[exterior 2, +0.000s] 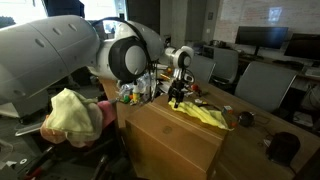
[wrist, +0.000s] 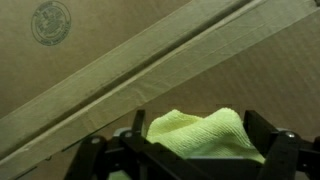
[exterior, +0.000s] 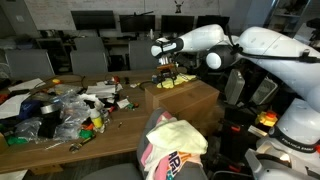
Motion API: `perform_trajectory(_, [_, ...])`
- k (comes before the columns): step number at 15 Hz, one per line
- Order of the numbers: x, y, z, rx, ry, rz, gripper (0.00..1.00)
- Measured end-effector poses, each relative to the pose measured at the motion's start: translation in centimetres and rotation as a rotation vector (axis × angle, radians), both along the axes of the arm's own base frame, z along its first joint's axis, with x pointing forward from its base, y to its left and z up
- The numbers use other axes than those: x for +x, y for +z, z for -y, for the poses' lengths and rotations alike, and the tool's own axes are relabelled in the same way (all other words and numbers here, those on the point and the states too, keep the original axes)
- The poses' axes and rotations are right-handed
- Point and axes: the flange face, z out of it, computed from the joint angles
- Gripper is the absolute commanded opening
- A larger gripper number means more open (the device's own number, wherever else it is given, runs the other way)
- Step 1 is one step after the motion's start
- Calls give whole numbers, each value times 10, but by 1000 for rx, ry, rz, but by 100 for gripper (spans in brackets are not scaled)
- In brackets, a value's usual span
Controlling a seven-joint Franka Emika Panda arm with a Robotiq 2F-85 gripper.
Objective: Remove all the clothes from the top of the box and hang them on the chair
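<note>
A yellow-green cloth [exterior: 180, 84] lies on top of the brown cardboard box [exterior: 190, 102], as both exterior views show [exterior 2: 207, 116] [exterior 2: 165, 145]. My gripper [exterior: 169, 72] [exterior 2: 177, 97] is down on the near end of this cloth. In the wrist view the cloth [wrist: 200, 128] bulges up between the two fingers of the gripper [wrist: 197, 145], which stand wide apart on either side of it. The box's taped seam [wrist: 150, 70] runs behind. The chair [exterior: 172, 150] [exterior 2: 80, 135] in front of the box carries yellow, pink and white clothes [exterior: 168, 140] [exterior 2: 72, 112].
A table [exterior: 100, 130] next to the box is covered with plastic bags and small clutter [exterior: 60, 108]. Office chairs [exterior 2: 262, 85] and monitors [exterior: 95, 18] stand behind. A dark round object [exterior 2: 285, 147] sits past the box. The robot's base [exterior: 295, 130] is close to the chair.
</note>
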Motion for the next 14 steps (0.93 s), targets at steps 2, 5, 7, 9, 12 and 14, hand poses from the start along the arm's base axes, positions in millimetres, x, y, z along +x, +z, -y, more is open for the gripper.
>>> perform_trajectory(2, [1,0,1,-29,-33,1,100])
perform_trajectory(5, [4,0,4,-84,-79,6,100])
perform_trajectory(7, [5,0,5,-119,-106,-1,100])
perform_trajectory(9, [5,0,5,-142,-129,-8,75])
perform_trajectory(12, [5,1,4,-160,-153,-13,56])
perform_trajectory(14, [7,3,3,-165,-161,-11,42])
